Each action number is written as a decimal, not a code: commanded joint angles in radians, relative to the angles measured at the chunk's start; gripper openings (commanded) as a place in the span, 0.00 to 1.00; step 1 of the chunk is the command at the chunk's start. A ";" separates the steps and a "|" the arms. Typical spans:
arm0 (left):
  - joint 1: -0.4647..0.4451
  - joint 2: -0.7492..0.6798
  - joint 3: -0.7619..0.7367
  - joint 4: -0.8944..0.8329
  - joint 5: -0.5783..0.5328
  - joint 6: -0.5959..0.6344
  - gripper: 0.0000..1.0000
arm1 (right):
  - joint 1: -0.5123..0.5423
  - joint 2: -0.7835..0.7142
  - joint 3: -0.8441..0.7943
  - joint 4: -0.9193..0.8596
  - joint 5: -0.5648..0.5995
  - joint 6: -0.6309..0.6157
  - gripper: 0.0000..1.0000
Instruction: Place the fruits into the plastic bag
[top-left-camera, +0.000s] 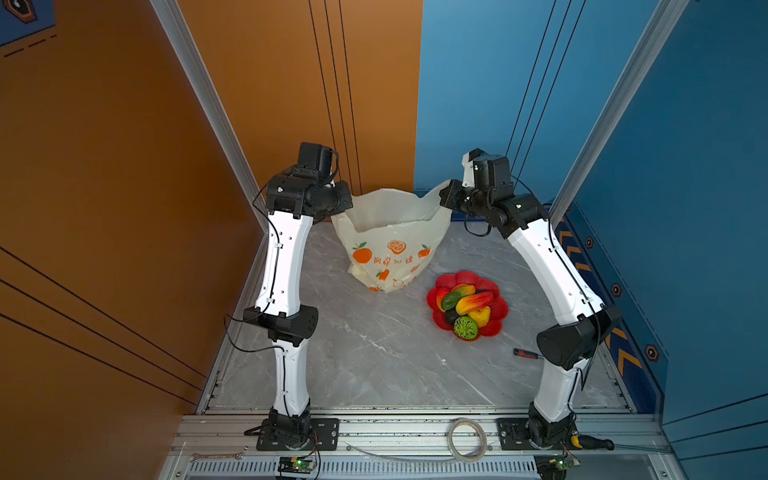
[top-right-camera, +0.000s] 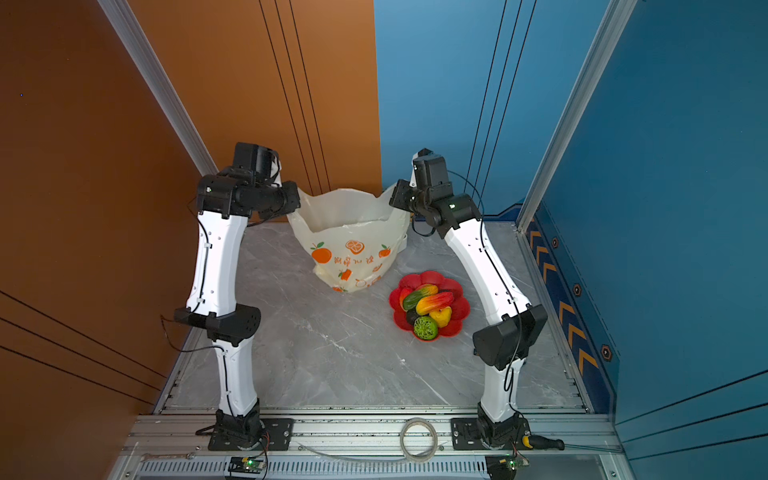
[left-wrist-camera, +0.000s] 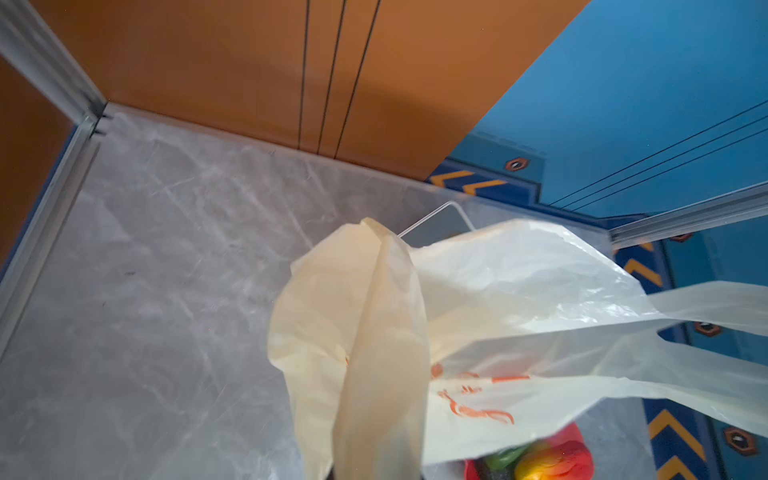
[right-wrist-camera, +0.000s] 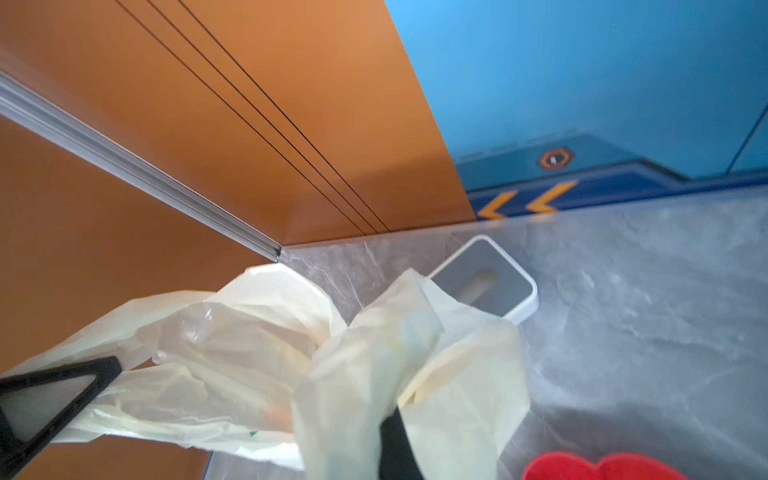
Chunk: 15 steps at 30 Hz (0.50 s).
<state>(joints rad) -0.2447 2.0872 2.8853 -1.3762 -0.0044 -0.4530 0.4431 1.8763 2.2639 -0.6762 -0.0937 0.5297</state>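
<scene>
In both top views: thin, crinkly, translucent cream-yellow plastic bag (top-left-camera: 386, 245) printed with oranges, standing toward the far edge of the grey marbled table (top-left-camera: 374, 357), mouth stretched wide. Left gripper (top-left-camera: 347, 208) clamped on one handle, right gripper (top-left-camera: 444, 194) clamped on the opposite handle, both raised above the table. Glossy fruits (top-left-camera: 465, 309) heaped in a red scalloped dish (top-left-camera: 498, 328), just beside the bag toward the right edge. Broad bare stretch across the near half of the table. Small red-handled screwdriver (top-left-camera: 525, 353) near the right edge.

Left wrist view: bunched handle film draped forward, hiding the gripper tips. Bag wall taut beyond, fruits peeking beneath it. Bare marble out to the far left corner.

Right wrist view: crumpled film wrapped round the right gripper's dark tip. White-rimmed grey box (right-wrist-camera: 490, 286) lying flat behind the bag near the far edge. Black triangular frame across the bag, possibly part of the left gripper.
</scene>
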 joint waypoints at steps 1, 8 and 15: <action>-0.056 -0.205 -0.088 0.213 0.020 0.048 0.00 | 0.043 -0.172 0.039 0.235 0.043 -0.141 0.00; -0.335 -0.676 -0.753 0.855 -0.222 0.376 0.00 | 0.055 -0.496 -0.405 0.676 -0.023 -0.221 0.00; -0.304 -0.967 -1.487 0.900 -0.319 0.237 0.00 | 0.080 -0.656 -0.993 0.480 -0.001 -0.104 0.00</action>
<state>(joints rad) -0.5468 1.1278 1.6741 -0.4953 -0.2661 -0.1749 0.5007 1.1702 1.5219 -0.0505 -0.0822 0.3679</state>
